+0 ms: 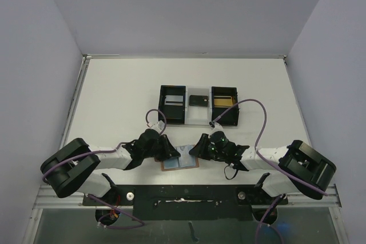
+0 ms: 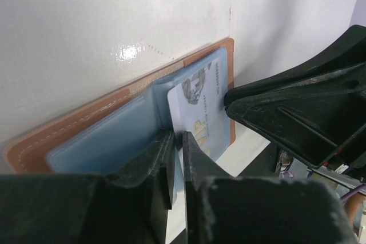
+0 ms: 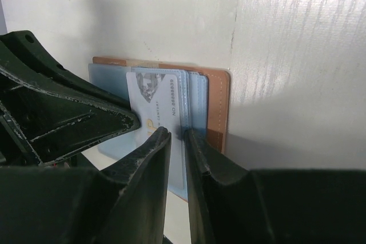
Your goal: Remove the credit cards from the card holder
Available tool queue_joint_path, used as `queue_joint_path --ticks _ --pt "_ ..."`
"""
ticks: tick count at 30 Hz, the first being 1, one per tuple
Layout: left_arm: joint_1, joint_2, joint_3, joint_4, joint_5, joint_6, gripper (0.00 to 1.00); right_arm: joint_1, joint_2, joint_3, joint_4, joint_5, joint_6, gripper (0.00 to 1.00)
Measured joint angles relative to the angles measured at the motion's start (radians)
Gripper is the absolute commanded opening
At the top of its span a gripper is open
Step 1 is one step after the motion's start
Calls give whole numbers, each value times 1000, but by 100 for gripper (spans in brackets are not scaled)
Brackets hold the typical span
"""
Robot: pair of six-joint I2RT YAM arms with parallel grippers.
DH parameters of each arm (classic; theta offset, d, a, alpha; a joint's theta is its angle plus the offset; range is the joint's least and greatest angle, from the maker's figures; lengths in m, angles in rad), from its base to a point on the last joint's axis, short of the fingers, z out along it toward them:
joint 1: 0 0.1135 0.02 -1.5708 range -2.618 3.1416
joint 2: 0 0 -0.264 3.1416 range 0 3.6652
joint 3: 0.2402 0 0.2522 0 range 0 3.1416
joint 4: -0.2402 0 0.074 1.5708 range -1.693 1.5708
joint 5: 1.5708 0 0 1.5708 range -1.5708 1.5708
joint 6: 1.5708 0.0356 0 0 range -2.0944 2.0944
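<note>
The card holder (image 1: 180,164) is lying open on the white table (image 1: 114,101) near the arm bases, blue lining facing up, and both arms are crowding in over it. The left gripper (image 2: 178,141) is pinching down to a thin slit right at the near edge of a pale card (image 2: 200,112), which is sitting half out of a blue pocket with that edge caught between the fingers. From the other side, the right gripper (image 3: 178,136) is clamping less tightly on a pale-blue edge of the lining beside the same card, though whether the card itself is in that pinch I cannot tell. Each gripper's tip is showing in the other's wrist view, pressing close against the card face. Farther back, well apart from the holder, the tray (image 1: 162,106) is holding a silver-grey card (image 1: 172,101) on the left, a black card (image 1: 198,100) in the white middle, and a gold card (image 1: 223,102) on the right.
</note>
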Motion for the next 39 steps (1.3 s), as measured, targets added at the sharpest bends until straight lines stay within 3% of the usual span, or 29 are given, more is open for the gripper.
queue_joint_path --ticks 19,34,39 --pt "0 -102 -32 -46 -11 -6 1 1 0 35 -77 3 -18 19" --pt "0 -102 -34 -48 -10 3 3 8 -33 120 -166 -34 -118 27" --pt "2 -98 -34 -48 -10 5 11 29 36 146 -160 -40 -113 27"
